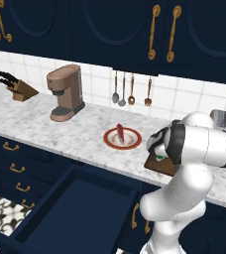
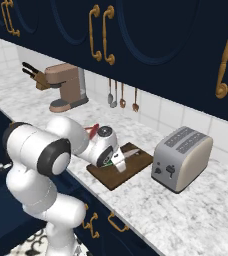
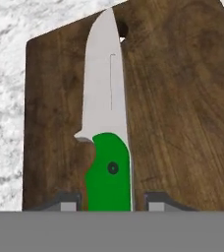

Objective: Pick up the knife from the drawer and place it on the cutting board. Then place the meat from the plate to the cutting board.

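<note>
The knife (image 3: 106, 98) lies flat on the cutting board (image 3: 182, 123), its green handle toward me and its silver blade pointing away. My gripper (image 3: 111, 204) straddles the handle, and a thin gap shows on each side between fingertips and handle, so it is open. In the right base view the gripper (image 2: 120, 162) hangs low over the cutting board (image 2: 136, 169), with the blade (image 2: 132, 153) sticking out beyond it. The meat (image 1: 120, 132) rests on the plate (image 1: 108, 138), left of the cutting board (image 1: 159, 164). Below the counter the drawer (image 1: 70, 213) stands pulled open.
A toaster (image 2: 181, 157) stands just right of the board. A coffee machine (image 1: 65, 92) and a knife block (image 1: 18, 87) are further left on the marble counter. Utensils (image 1: 131, 92) hang on the tiled wall. My own arm (image 1: 199, 149) covers part of the board.
</note>
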